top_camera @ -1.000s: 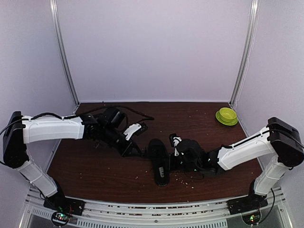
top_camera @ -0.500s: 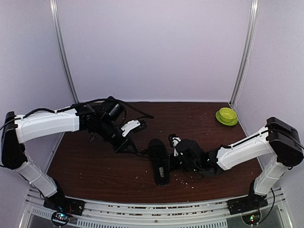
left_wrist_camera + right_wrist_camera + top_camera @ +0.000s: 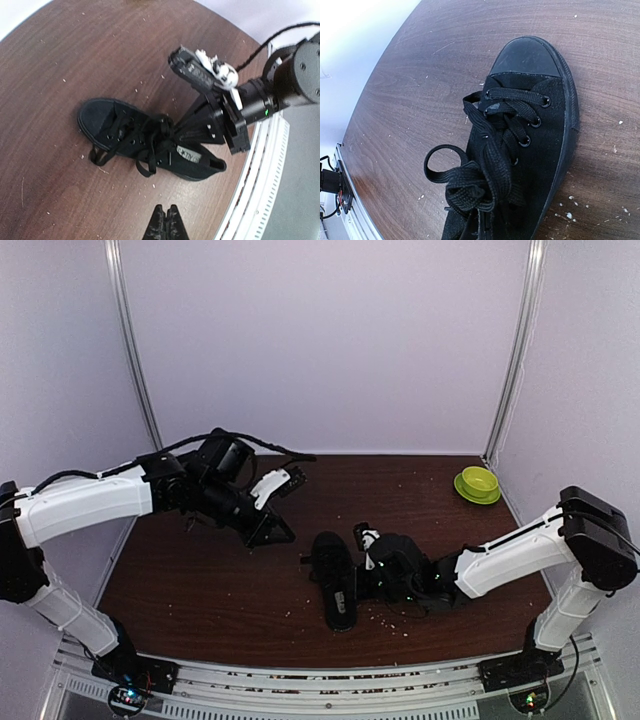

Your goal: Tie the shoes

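The black shoe (image 3: 335, 585) lies mid-table, toe toward the back wall. In the right wrist view its toe cap (image 3: 530, 55) points up and a knotted bunch of laces (image 3: 470, 185) sits over the tongue, one loop (image 3: 440, 160) hanging off the side. My right gripper (image 3: 362, 575) reaches in from the right to the shoe's laces; in its own view its tips (image 3: 487, 232) are shut at the base of that lace bunch and mostly hidden by it. My left gripper (image 3: 282, 536) hangs shut and empty to the shoe's upper left. Its tips (image 3: 166, 212) are apart from the shoe (image 3: 125, 132).
A green bowl (image 3: 478, 484) stands at the back right corner. Pale crumbs (image 3: 390, 615) are scattered by the shoe's heel. The white front rail (image 3: 260, 170) runs close behind the heel. Side posts and walls enclose the table.
My left arm has drawn back up, away from the shoe, its gripper staying shut. The right arm and the shoe have hardly moved.
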